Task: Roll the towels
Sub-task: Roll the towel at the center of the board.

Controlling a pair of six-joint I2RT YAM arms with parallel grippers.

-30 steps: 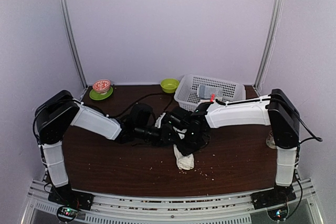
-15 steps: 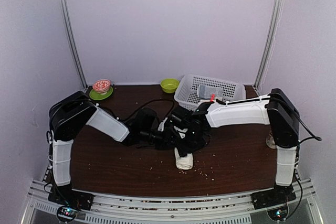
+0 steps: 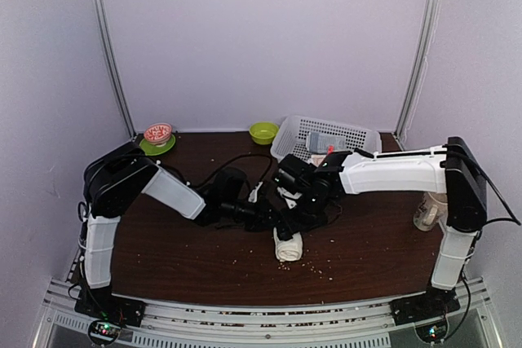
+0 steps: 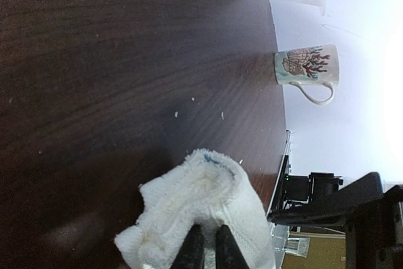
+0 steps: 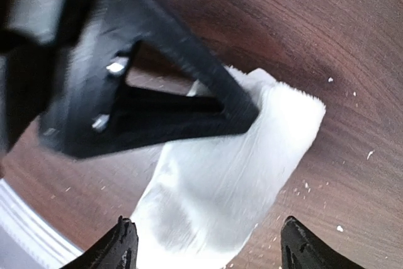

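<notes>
Left end effector [image 4: 204, 250] is clamped on one end of the towel [image 4: 201, 200], apparently pinning the roll so it cannot unwind. It lies near the middle of the desk [image 3: 163, 242]. Right end effector [image 5: 208, 244] hovers above it, jaws apart, ready to press or tuck.

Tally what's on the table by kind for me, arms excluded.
Towels: 3 (white towel; grey-blue rolled towel and pinkish-white towel inside the white basket)
Bowls: 2 (green bowl; red-patterned bowl)
Plates: 1 (green plate)
Mugs: 1 (mug)
Baskets: 1
Total: 8. A pale patch between the arms is too hidden to count.
</notes>
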